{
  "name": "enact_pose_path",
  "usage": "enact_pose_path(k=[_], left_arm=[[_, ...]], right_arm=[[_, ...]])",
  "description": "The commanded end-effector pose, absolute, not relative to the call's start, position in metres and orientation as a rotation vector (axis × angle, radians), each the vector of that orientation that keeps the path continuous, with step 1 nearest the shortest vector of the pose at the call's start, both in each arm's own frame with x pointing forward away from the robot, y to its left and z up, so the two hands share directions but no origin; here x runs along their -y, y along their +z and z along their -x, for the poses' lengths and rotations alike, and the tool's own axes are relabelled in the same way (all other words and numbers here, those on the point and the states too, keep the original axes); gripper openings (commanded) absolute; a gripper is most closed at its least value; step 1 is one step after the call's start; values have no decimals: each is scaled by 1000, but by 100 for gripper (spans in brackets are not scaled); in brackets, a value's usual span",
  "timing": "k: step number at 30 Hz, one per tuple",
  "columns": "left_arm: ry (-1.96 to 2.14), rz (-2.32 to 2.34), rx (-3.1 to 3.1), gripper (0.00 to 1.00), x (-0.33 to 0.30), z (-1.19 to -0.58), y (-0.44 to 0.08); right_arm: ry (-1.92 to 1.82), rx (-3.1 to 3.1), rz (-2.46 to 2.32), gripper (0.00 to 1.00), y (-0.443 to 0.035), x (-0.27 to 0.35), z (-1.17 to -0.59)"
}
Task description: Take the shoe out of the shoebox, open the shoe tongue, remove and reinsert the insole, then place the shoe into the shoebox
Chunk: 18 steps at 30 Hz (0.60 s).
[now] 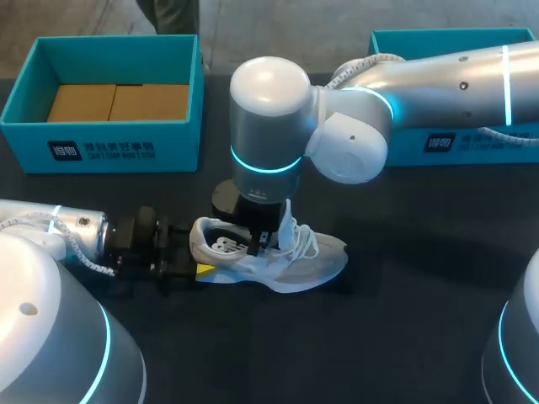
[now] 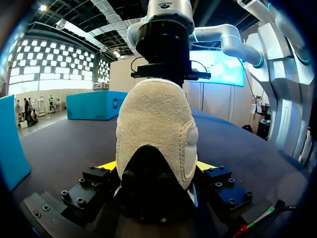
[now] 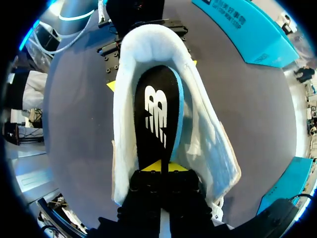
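A white shoe [image 1: 312, 261] lies on its sole in the middle of the dark table, toe to the right. My left gripper [image 1: 200, 257] comes in from the left. Its yellow-tipped fingers stand on either side of the heel [image 2: 156, 129], and the gripper [image 2: 156, 166] is shut on it. My right gripper [image 1: 257, 244] reaches down into the shoe's opening. In the right wrist view its yellow tips [image 3: 161, 166] are pressed together on the black insole [image 3: 158, 109], which has a white logo and a blue edge. The tongue and laces stand up on the toe side.
A teal shoebox [image 1: 25, 101] with brown cardboard inside stands at the back left. A second teal box [image 1: 455, 143] sits at the back right, partly behind my right arm. Bare dark tabletop lies in front of the shoe.
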<state>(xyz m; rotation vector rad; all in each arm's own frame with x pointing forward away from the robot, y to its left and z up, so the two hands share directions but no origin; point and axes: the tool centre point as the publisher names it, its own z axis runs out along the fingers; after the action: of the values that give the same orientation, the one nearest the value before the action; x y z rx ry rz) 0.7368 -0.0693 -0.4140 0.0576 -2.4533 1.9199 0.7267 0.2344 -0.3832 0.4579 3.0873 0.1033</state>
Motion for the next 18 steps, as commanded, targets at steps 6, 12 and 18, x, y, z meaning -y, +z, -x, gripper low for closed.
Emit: enact_pose_path(k=[6,12,18], left_arm=[[1917,-61,2458,0,70,-737,-416],[1917,-61,2458,0,70,-737,-416],[1917,-61,2458,0,70,-737,-416]], right_arm=[[174,-3038,-537,0,-373,-213,-725],[225,-3019,-525,0,-365,-215,-732],[305,-3028,-470,0,-361,-224,-739]])
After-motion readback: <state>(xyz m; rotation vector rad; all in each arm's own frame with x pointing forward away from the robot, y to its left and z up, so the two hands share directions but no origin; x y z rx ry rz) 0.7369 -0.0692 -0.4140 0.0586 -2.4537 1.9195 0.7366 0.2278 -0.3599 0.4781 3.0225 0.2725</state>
